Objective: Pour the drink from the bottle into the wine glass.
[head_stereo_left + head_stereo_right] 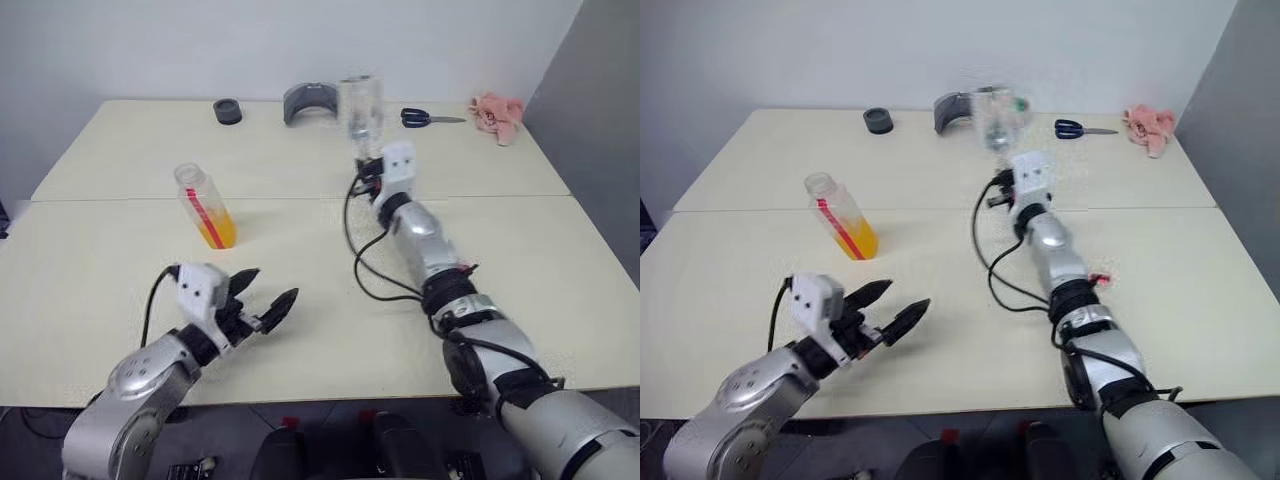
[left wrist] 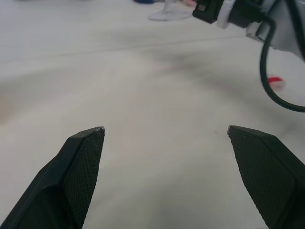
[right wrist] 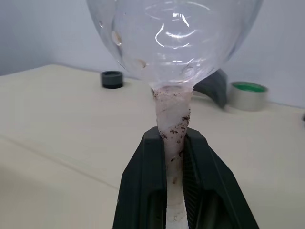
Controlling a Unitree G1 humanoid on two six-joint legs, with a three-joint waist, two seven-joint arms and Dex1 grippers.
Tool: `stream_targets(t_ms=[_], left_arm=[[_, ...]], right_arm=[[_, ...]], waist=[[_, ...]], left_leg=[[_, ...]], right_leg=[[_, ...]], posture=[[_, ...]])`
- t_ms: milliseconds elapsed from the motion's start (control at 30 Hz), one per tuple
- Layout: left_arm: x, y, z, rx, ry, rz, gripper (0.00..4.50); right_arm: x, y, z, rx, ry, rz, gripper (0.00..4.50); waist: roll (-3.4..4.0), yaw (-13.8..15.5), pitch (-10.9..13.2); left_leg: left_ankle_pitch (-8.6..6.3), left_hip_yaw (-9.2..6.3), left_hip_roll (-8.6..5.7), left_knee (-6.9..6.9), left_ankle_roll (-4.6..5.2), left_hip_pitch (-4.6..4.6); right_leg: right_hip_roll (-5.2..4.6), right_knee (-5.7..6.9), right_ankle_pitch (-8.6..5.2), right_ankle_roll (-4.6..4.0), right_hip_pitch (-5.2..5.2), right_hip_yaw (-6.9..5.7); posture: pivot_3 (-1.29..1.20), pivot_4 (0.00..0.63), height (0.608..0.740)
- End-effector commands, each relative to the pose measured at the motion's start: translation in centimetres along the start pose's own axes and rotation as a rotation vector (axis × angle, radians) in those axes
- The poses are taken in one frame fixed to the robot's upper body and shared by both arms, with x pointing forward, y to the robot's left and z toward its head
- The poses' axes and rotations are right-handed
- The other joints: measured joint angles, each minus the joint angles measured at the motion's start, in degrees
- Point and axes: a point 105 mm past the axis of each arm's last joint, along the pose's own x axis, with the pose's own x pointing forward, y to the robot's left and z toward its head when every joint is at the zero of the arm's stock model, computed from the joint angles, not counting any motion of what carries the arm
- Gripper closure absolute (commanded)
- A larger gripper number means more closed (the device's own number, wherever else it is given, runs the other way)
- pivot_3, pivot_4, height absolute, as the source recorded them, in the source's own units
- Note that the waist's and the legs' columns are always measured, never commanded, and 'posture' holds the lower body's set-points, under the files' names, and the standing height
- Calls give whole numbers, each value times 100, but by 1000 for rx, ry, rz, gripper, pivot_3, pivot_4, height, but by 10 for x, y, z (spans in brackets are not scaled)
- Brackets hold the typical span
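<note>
The bottle (image 1: 205, 205) stands tilted-looking on the cream table (image 1: 120, 260) at centre left, with no cap on it. The orange drink (image 1: 218, 232) fills its lower part, under a red stripe. My right gripper (image 3: 174, 143) is shut on the stem of the wine glass (image 1: 360, 110) and holds it raised over the far middle of the table. The clear bowl (image 3: 174, 33) has nothing in it. My left gripper (image 1: 270, 285) hangs open over the near left of the table, in front of the bottle, with nothing between its fingers (image 2: 83, 162).
Along the far edge lie a black ring (image 1: 228, 111), a grey curved piece (image 1: 308, 102), scissors (image 1: 430, 118) and a pink cloth (image 1: 497, 115). A green-topped tape roll (image 3: 248, 94) sits behind the glass. A small red piece (image 1: 1100, 278) lies by my right forearm.
</note>
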Motion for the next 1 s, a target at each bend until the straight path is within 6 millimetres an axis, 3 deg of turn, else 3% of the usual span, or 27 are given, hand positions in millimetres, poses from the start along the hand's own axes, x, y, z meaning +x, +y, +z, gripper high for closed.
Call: stream_targets(t_ms=[33, 167, 267, 433, 567, 767, 867, 1000], left_arm=[[-17, -5, 21, 84, -108, 77, 0], [-31, -6, 18, 85, -117, 154, 0], [-33, -13, 19, 72, -126, 167, 0], [-30, -17, 20, 60, -132, 164, 0], [-29, -14, 20, 53, -132, 180, 0], [-33, -21, 16, 32, -115, 166, 0], [-34, -22, 16, 35, -113, 162, 0], [-31, -18, 20, 46, -126, 168, 0]], right_arm=[[-1, 28, -1, -26, -56, 72, 4344], [-6, 48, -17, 18, -33, 114, 4344], [-10, 52, -35, 47, 39, 102, 4344], [-23, 45, -72, 43, 215, 89, 4344], [-32, 37, -83, 9, 257, 94, 4344], [-70, 21, -107, -84, 341, 165, 4344], [-75, 23, -105, -76, 349, 175, 4344], [-59, 29, -89, -63, 307, 169, 4344]], waist=[[-1, 14, 1], [-2, 23, 0], [-2, 18, 0], [-2, 11, -11], [-4, 11, -16], [-1, 44, -88], [7, 49, -113], [7, 41, -114]], left_leg=[[0, -2, 0, -1, 0, -1], [0, -5, -1, -3, 0, -1], [0, -4, -3, -3, 1, 1], [0, -5, 2, -4, 1, 11], [-1, -12, 1, -4, 2, 43], [-2, -32, -11, -4, 4, 64], [-2, -30, -13, -6, 4, 73], [-2, -24, -6, -12, 4, 111]], right_leg=[[-1, 0, 0, 0, 0, -2], [-3, -6, 1, -2, 2, -6], [-3, -6, 1, -2, 4, -5], [4, -4, 0, -4, 10, -6], [8, -12, -1, -6, 49, -11], [13, -19, -7, -10, 86, -15], [13, -19, -10, -10, 91, -10], [24, -16, -13, -13, 115, -9]], posture=[[0, 150, 740], [0, 150, 740], [0, 150, 740], [0, 150, 740], [0, 150, 740], [0, 150, 740], [0, 150, 740], [0, 150, 740]])
